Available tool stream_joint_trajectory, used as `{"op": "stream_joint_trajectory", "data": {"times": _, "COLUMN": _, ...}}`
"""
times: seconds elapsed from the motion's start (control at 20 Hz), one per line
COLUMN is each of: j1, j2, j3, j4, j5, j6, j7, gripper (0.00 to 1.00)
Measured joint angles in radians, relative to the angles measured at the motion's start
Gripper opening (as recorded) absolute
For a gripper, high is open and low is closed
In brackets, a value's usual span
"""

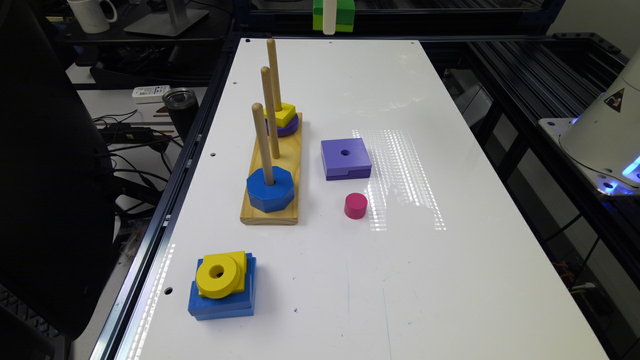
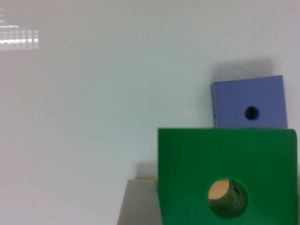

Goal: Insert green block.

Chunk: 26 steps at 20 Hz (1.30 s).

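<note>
Exterior view, top edge: the gripper [image 1: 329, 17] shows as a white piece up in the air over the far part of the white table [image 1: 450, 260], clamped on the green block [image 1: 346, 15], dark green over lime. From the wrist view that block [image 2: 197, 168] looms close, hole facing the camera, with the purple square block [image 2: 267, 96] lying flat below. On the table, the wooden peg base [image 1: 295, 165] carries a blue octagon [image 1: 270, 189] and a yellow piece [image 1: 285, 114]; a pink cylinder [image 1: 355, 205] sits near the purple square [image 1: 346, 158].
</note>
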Motion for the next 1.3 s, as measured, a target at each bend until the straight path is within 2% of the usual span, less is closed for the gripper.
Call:
{"op": "stream_joint_trajectory", "data": {"times": 0.5, "j1": 0.000, "j2": 0.029, "j3": 0.124, "j4": 0.010, "j5": -0.0021, "j6": 0.038, "j7": 0.125, "gripper": 0.00}}
{"op": "stream_joint_trajectory", "data": {"times": 0.75, "j1": 0.000, "j2": 0.063, "j3": 0.182, "j4": 0.046, "j5": -0.0100, "j6": 0.040, "j7": 0.186, "gripper": 0.00}}
{"op": "stream_joint_trajectory", "data": {"times": 1.0, "j1": 0.002, "j2": 0.114, "j3": 0.235, "j4": 0.094, "j5": -0.0379, "j6": 0.040, "j7": 0.256, "gripper": 0.00}}
{"op": "stream_joint_trajectory", "data": {"times": 1.1, "j1": 0.004, "j2": 0.133, "j3": 0.253, "j4": 0.112, "j5": -0.0497, "j6": 0.039, "j7": 0.281, "gripper": 0.00}}
{"op": "stream_joint_trajectory", "data": {"times": 1.3, "j1": 0.008, "j2": 0.162, "j3": 0.281, "j4": 0.139, "j5": -0.0713, "j6": 0.038, "j7": 0.323, "gripper": 0.00}}
